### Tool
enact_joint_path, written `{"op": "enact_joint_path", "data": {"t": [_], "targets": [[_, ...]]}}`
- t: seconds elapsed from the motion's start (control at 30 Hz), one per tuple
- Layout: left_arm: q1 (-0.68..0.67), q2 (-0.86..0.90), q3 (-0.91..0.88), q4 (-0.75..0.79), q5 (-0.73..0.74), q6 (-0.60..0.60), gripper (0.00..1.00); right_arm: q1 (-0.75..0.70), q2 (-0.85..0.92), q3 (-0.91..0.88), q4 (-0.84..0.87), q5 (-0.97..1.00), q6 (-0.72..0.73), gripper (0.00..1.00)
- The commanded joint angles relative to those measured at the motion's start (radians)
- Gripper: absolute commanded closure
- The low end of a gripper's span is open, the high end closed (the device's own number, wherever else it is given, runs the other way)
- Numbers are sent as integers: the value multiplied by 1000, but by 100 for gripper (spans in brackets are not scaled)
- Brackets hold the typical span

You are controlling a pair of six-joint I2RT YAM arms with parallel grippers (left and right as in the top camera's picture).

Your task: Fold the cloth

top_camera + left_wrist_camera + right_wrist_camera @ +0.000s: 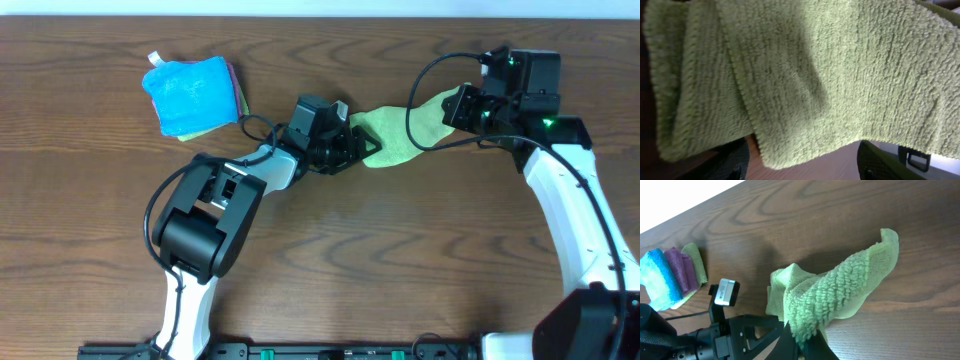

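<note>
Overhead: the green cloth (400, 130) hangs as a loose, rumpled band between my left tool (355, 148) and my right tool (458, 108), one end at each, above the wooden counter (400, 260).

On the right wrist camera, my right tool (800, 342) is closed narrow on a bunched corner of the cloth (840, 290). The rest trails away from that tool onto the counter, its far corner curled up.

The left wrist camera is filled almost edge to edge by the cloth (815, 75), which shows one lengthwise ridge where a layer overlaps. The view does not show the grip, so I cannot tell whether my left tool is clamped or merely under the fabric.

A stack of folded cloths (195, 92) sits on the far side of my left tool, well apart from the work.

By my reading, the fold is barely begun. The cloth is gathered and picked up, but no clean crease shows and no edges meet. It has yet to be spread flat, doubled over and squared.
</note>
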State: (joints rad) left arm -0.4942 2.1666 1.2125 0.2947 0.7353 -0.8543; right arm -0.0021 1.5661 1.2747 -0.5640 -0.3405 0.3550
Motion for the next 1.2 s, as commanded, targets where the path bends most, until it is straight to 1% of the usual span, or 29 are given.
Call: {"op": "enact_joint_path", "data": {"t": [0.0, 0.1, 0.2, 0.33, 0.43, 0.53, 0.67, 0.77, 0.83, 0.9, 1.0, 1.1, 1.17], "targets": [[-24, 54, 0, -8, -57, -29, 29, 3, -18, 17, 0, -8, -12, 99], [-37, 54, 0, -5, -82, -31, 30, 3, -18, 17, -1, -8, -12, 99], [-43, 54, 0, -4, -96, -37, 39, 3, -18, 17, -1, -8, -12, 99], [-44, 54, 0, -1, -114, -37, 41, 3, -18, 17, -1, -8, -12, 99], [-44, 54, 0, -1, -123, -37, 45, 3, -18, 17, -1, -8, -12, 99], [-44, 55, 0, -2, -133, -37, 59, 3, -18, 17, -1, -8, -12, 99], [-44, 64, 0, 3, -132, -37, 74, 3, -18, 17, -1, -30, -12, 99], [-44, 82, 0, 36, -87, -37, 84, 3, -18, 17, -4, -34, -12, 99], [-44, 89, 0, 57, -56, -36, 94, 3, -18, 17, -10, -33, -12, 99], [-40, 89, 0, 74, -36, -31, 94, 3, -18, 17, -16, -34, -12, 99], [-8, 89, 6, 159, 84, -37, 94, 3, -18, 17, -34, -34, -17, 99], [29, 72, 18, 166, 160, -49, 94, 3, -18, 17, -57, -34, -24, 99], [76, 21, 23, 166, 203, -71, 94, 3, -18, 17, -69, -34, -34, 99]]}}
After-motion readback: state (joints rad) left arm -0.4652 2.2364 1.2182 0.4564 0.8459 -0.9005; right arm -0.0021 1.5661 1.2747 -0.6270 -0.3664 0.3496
